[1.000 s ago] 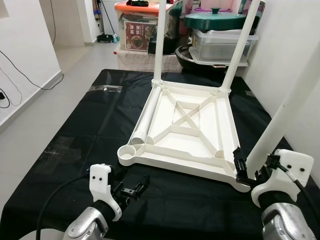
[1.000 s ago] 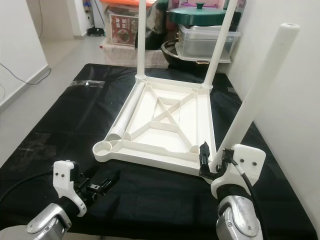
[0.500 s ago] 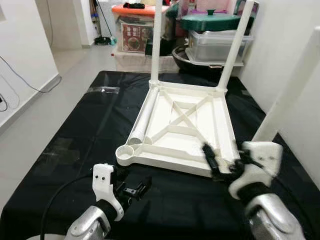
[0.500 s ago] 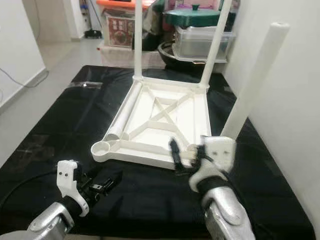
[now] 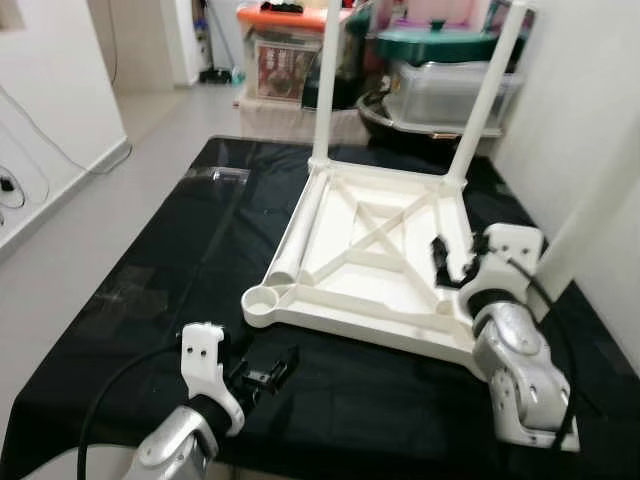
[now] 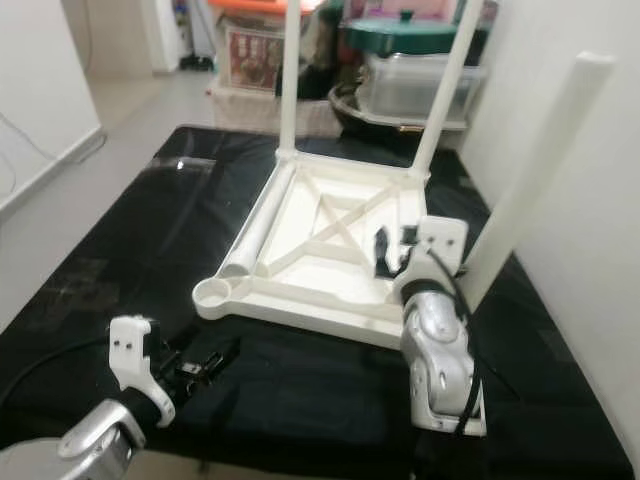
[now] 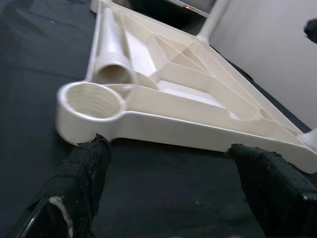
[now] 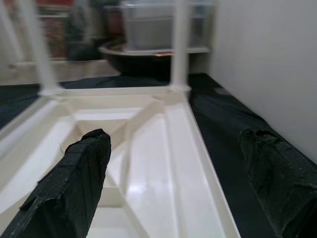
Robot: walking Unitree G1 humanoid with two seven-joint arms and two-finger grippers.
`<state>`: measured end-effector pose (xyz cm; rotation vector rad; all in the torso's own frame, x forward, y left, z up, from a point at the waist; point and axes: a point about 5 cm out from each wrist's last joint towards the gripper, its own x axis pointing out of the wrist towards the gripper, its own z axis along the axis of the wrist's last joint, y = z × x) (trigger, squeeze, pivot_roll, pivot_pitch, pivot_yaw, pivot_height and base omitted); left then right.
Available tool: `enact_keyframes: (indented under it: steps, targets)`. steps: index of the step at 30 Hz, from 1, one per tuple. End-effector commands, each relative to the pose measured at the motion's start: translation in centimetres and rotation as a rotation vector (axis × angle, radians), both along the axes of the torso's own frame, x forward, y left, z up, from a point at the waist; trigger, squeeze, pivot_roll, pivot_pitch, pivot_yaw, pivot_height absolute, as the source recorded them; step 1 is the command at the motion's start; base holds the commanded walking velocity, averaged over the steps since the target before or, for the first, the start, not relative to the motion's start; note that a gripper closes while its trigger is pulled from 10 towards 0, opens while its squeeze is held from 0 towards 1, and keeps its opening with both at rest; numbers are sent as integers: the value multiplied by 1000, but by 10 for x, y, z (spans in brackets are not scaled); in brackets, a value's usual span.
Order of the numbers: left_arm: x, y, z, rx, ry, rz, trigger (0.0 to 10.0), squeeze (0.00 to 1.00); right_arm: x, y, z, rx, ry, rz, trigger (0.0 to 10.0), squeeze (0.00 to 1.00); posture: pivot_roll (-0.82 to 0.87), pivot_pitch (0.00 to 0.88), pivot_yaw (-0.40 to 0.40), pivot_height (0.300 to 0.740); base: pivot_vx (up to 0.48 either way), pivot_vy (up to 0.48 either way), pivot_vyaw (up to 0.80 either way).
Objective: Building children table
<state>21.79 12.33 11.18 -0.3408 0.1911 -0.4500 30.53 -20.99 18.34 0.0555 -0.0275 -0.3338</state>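
The white children's table top (image 5: 380, 250) lies upside down on a black cloth (image 5: 180, 250). Two legs (image 5: 325, 80) (image 5: 490, 90) stand in its far corners. A third leg (image 6: 530, 190) stands tilted in the near right corner. A loose leg (image 5: 300, 225) lies along the left rim, behind the empty near-left socket (image 7: 94, 99). My right gripper (image 5: 452, 265) hovers open over the right rim, apart from the third leg, with nothing between its fingers (image 8: 74, 183). My left gripper (image 5: 275, 368) is open, low over the cloth, just short of the socket.
A white wall (image 5: 600, 80) runs close along the right side. Storage boxes (image 5: 280, 50) and a green-lidded pot (image 5: 445, 45) are stacked behind the cloth's far edge. Bare floor (image 5: 70, 230) lies to the left.
My right gripper has let go of the near right leg and swung left and forward over the table top. The leg stays standing. My left gripper has hardly moved.
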Motion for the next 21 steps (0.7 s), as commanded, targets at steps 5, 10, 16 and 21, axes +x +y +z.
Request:
enact_keyframes:
  steps: [5,10,16,21]
  targets:
    - [0,1,-3,18,8,5,10000,0,-15,-31,-19,62,64,-267,10000,1000,113,0,-83,740,0,0,0]
    - [0,0,-3,13,11,-4,10000,0,-38,-52,-32,95,106,-499,10000,1000,104,0,-77,740,0,0,0]
    - [-1,-2,-4,6,19,-17,10000,0,-63,-100,-33,97,108,-800,10000,1000,88,0,-71,740,0,0,0]
    - [-1,-2,-4,4,21,-20,10000,0,-64,-104,-29,93,93,-825,10000,984,88,0,-74,740,0,0,0]
